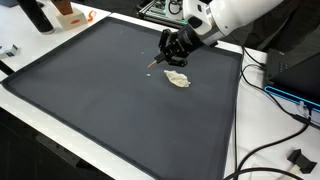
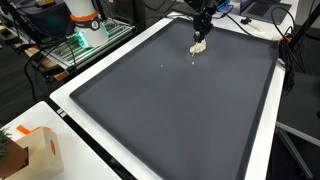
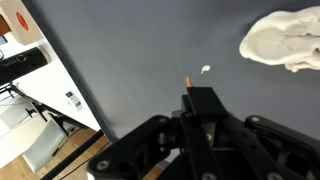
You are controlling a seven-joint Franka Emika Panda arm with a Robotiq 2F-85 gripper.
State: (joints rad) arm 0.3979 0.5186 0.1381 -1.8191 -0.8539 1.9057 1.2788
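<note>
**Stick tip may dig into mat, or just shove the lump away**

Near end: a small cardboard box (image 2: 38, 150) sits on the white table rim (image 2: 62, 103), well apart from the arm, so no worry there. The dark mat (image 2: 170, 110) runs from there to the far side.

At the far end the gripper (image 2: 201, 27) hangs low over the mat, fingers clenched on a thin stick (image 1: 154, 65). The stick slants down and left in an exterior view. Its orange tip (image 3: 188, 82) is a few centimetres above the mat. A cream crumpled lump (image 1: 177, 79) lies just beside the gripper, apart from the tip, w/ a white crumb (image 3: 206, 70) near the tip.

Risks, as I judge them:
- Too far a drop jams the tip into the mat, and the stick could twist in the grip or snap.
- The lump looks light, so a sideways poke prob. slides it instead of pinning it.
- Cables (image 1: 262, 150) beyond the mat's right edge could snag on a wide arm swing.
</note>
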